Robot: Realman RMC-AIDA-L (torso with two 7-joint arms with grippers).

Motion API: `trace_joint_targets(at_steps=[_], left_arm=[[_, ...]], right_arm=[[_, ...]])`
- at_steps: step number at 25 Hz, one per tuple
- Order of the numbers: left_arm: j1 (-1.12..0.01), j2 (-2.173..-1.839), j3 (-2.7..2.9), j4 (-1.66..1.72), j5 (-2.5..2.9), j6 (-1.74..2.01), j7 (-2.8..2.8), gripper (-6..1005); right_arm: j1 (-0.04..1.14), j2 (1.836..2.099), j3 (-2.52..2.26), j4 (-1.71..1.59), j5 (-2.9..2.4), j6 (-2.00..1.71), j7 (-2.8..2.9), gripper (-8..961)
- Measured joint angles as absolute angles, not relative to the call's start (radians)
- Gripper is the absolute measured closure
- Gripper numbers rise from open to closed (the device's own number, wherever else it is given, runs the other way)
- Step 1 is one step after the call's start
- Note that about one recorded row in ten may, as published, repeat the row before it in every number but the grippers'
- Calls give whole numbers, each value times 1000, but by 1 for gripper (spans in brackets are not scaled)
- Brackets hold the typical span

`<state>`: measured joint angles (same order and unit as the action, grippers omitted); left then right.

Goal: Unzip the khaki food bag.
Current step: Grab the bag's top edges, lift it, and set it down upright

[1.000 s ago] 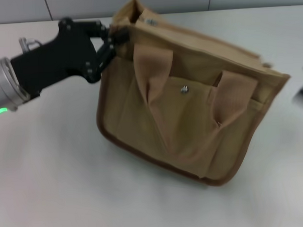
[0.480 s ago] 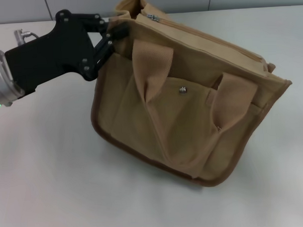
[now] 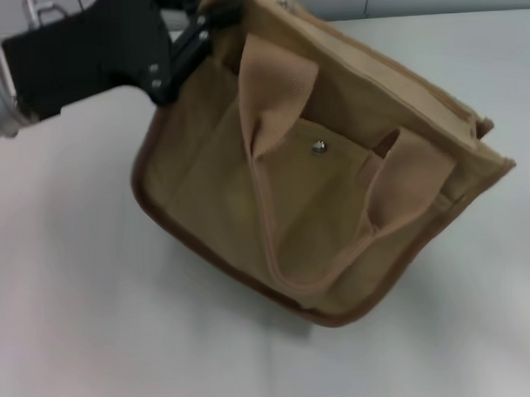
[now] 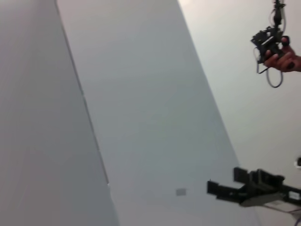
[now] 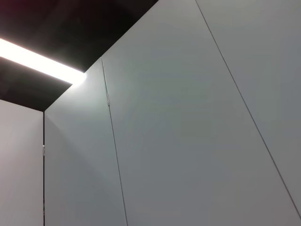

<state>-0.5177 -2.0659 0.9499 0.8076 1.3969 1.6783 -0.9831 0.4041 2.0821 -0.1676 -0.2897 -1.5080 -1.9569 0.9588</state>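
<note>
The khaki food bag (image 3: 308,179) is a boxy tan canvas tote with brown piping, two webbing handles (image 3: 275,102) and a front pocket with a metal snap (image 3: 318,146). It hangs tilted, its left top corner raised and its lower right part near the white table (image 3: 95,326). My left gripper (image 3: 205,18) is shut on the bag's top left corner at the upper edge of the head view. The top zipper runs along the bag's upper edge (image 3: 391,81). The right gripper is out of view.
The white table lies all around the bag, with a grey wall behind it. The left wrist view shows wall panels and a black gripper-like device (image 4: 254,188) far off. The right wrist view shows only wall and a ceiling light.
My left gripper has risen and pulled the bag's top left corner upward. The bag has swung and tilted further, its lower left edge lifting off the table.
</note>
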Motion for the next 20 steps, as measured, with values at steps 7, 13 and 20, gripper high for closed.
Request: trace_joint_targets(at_steps=[7, 13, 20], left_arm=[[-548, -2063, 1034, 908, 1426, 1684, -1013, 942], [-552, -2066, 1074, 907, 1438, 1679, -1012, 942], [-550, -2065, 1075, 910, 1439, 1683, -1008, 942]], right_arm=[[500, 2084, -227, -263, -1514, -1857, 959, 112], [604, 2087, -428, -240, -1514, -1787, 963, 112], [641, 2087, -538, -261, -1514, -1708, 1006, 112]])
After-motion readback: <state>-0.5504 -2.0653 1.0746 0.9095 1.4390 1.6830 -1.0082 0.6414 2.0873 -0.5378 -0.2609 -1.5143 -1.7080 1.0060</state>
